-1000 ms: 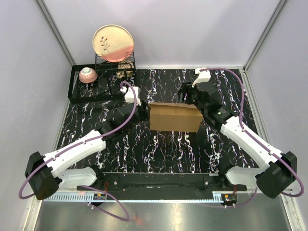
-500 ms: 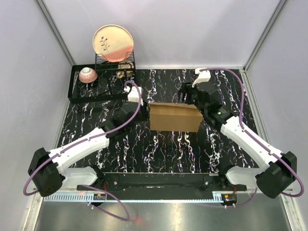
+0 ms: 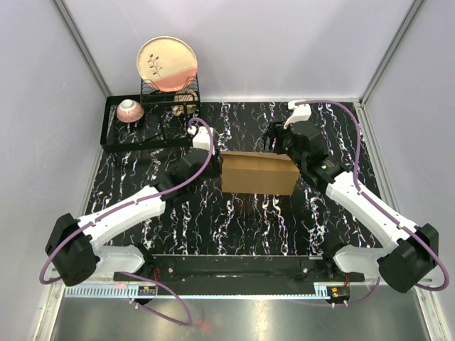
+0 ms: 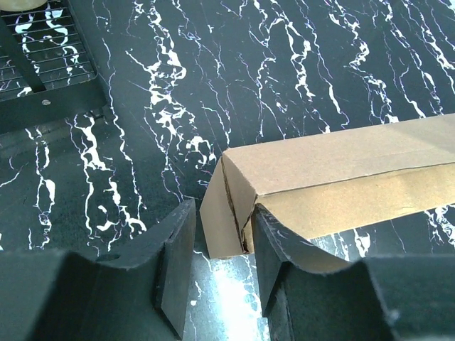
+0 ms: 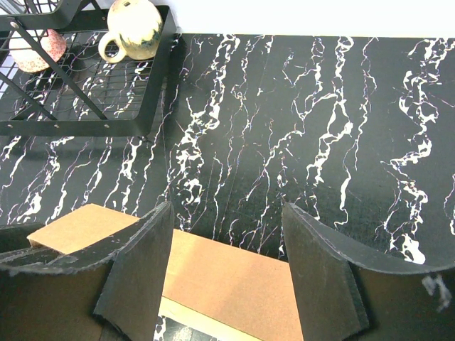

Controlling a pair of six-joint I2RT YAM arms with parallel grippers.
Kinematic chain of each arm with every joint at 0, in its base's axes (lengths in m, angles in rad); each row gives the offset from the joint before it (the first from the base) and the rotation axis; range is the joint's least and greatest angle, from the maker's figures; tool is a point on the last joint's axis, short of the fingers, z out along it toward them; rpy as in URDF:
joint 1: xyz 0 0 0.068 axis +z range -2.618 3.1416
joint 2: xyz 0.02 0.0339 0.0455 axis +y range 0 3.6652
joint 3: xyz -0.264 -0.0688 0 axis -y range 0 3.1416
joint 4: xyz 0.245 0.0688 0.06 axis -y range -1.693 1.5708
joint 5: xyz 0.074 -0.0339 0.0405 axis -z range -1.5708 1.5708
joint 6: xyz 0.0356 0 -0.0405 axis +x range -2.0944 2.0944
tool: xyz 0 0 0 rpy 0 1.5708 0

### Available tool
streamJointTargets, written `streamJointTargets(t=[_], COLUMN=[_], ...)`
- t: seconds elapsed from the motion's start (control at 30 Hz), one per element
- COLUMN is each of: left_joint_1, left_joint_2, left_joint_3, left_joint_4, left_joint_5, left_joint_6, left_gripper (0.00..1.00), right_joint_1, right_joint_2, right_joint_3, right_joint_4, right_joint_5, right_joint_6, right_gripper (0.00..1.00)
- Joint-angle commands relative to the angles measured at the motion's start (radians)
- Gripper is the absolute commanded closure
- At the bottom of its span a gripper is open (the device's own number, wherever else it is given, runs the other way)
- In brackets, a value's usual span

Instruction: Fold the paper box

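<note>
The paper box (image 3: pixel 257 174) is a brown carton in the middle of the black marbled table. In the left wrist view its left end (image 4: pixel 341 160) shows an end flap (image 4: pixel 222 220) standing out from the body. My left gripper (image 3: pixel 212 162) is at that end and open. The flap lies between its fingers: the right finger (image 4: pixel 274 249) touches the box corner, and a gap remains at the left finger (image 4: pixel 178 256). My right gripper (image 3: pixel 284 150) hangs open over the box's right back part. Its wide-spread jaws (image 5: pixel 227 234) hover above the top face's back edge.
A black wire dish rack (image 3: pixel 142 124) stands at the back left. It holds an upright plate (image 3: pixel 167 64), a pink bowl (image 3: pixel 130 110) and a cream mug (image 5: pixel 131 28). Grey walls close in the table on three sides.
My left arm has moved toward the back and right, up to the box's left end, and its jaws have narrowed. The right arm and the box have not moved.
</note>
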Motion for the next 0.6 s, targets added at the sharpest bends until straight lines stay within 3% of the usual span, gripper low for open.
streamJointTargets(t=[0.0, 0.2, 0.57], left_joint_1=[0.006, 0.006, 0.006], left_joint_2=[-0.009, -0.017, 0.005], left_joint_3=[0.059, 0.070, 0.053], left_joint_4=[0.052, 0.055, 0.060], left_joint_5=[0.024, 0.024, 0.034], left_joint_6=[0.008, 0.017, 0.009], left_gripper=[0.60, 0.60, 0.72], right_joint_1=[0.002, 0.002, 0.002], right_joint_2=[-0.016, -0.013, -0.017], right_joint_3=[0.020, 0.016, 0.008], right_joint_4=[0.020, 0.025, 0.025], right_joint_5=[0.010, 0.013, 0.010], right_joint_6=[-0.008, -0.005, -0.004], right_gripper=[0.32, 0.32, 0.32])
